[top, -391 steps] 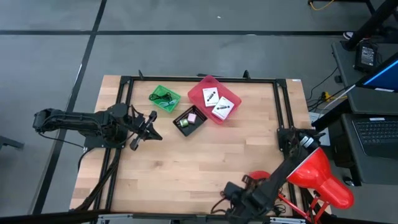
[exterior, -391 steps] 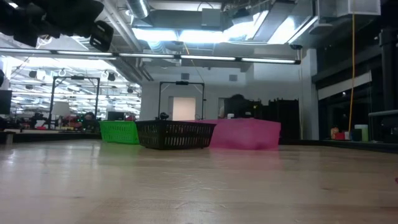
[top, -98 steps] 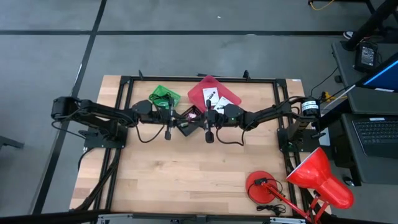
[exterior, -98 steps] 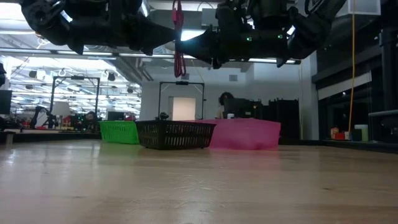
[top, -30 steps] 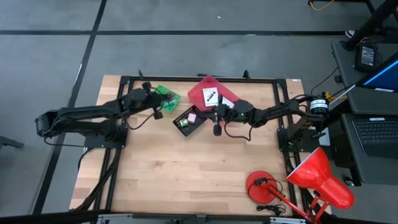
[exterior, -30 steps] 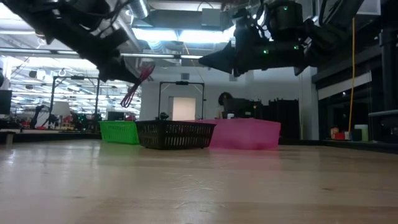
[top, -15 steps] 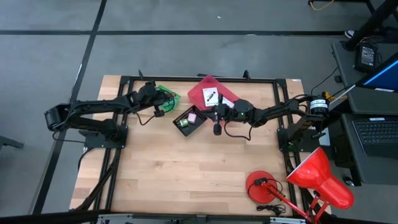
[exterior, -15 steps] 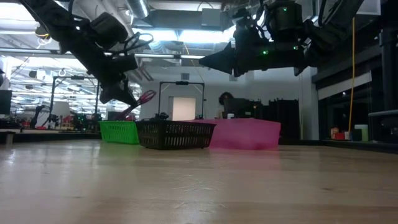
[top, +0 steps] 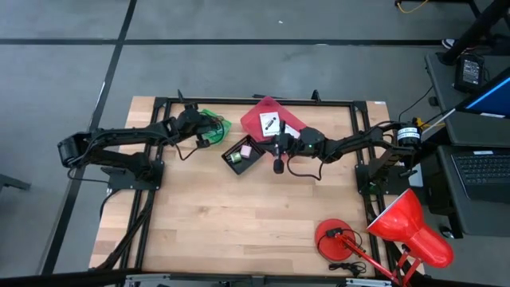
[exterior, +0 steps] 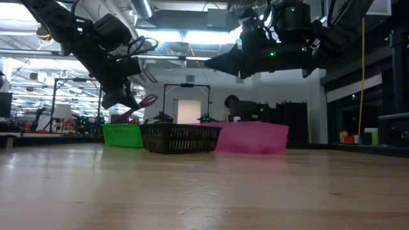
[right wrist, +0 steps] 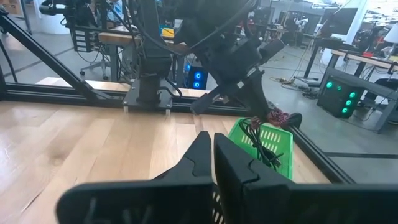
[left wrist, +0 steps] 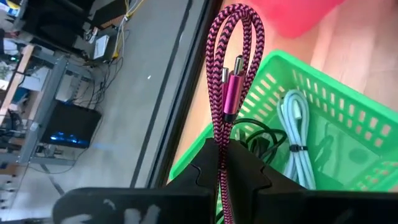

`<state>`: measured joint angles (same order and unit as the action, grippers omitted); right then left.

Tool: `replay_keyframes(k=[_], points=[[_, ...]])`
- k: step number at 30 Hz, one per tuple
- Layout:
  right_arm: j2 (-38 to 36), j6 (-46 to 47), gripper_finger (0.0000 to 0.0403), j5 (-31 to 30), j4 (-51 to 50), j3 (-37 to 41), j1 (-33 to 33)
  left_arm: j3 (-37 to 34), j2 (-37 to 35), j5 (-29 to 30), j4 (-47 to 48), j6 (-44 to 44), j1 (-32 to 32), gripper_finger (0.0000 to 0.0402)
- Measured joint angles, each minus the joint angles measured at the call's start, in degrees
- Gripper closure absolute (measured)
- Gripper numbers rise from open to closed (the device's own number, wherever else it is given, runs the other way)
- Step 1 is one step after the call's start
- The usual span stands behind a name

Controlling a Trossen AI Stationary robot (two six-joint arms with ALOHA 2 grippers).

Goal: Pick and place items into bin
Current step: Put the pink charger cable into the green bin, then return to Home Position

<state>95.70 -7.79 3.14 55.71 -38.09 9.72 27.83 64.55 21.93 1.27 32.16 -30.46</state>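
Counter (top: 239, 223): pale wooden top, framed by black rails.
Green bin (top: 213, 126): on the counter near the far edge, left of middle.
Black bin (top: 239, 158): just beside the green bin, nearer the middle.
Pink bin (top: 259, 118): far edge, middle.
Red desk lamp (top: 343, 239): base near the right near corner.

The high view looks straight down from well above, taking in the whole wooden table (top: 239, 207) and surrounding floor. The low view sits at tabletop height, facing level across the boards toward three bins in a row and the room behind. The left wrist view looks steeply down, very near the green bin (left wrist: 323, 124). The right wrist view faces across the table from near the surface. The green bin (top: 211, 125) appears in all four views (exterior: 121, 135) (right wrist: 264, 143).
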Motion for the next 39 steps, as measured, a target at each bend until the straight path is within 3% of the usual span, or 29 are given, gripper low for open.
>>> replay_keyframes(k=[15,21,30,39], points=[[0.00,-0.02,0.0401,0.00,-0.27,0.00,0.02,0.00,0.00,0.01,1.72,-0.04,0.04,0.0390],[0.00,-0.02,0.0401,0.00,-0.27,-0.02,0.02,0.00,0.00,2.77,1.48,-1.36,0.02,0.0364],[0.00,-0.02,0.0401,0.02,-0.39,-0.02,0.02,0.00,0.00,1.03,1.48,-1.38,0.04,0.0325],[0.00,-0.22,0.0401,0.01,-0.73,-0.07,0.02,-0.02,0.00,3.71,1.48,-1.38,0.02,0.0320]])
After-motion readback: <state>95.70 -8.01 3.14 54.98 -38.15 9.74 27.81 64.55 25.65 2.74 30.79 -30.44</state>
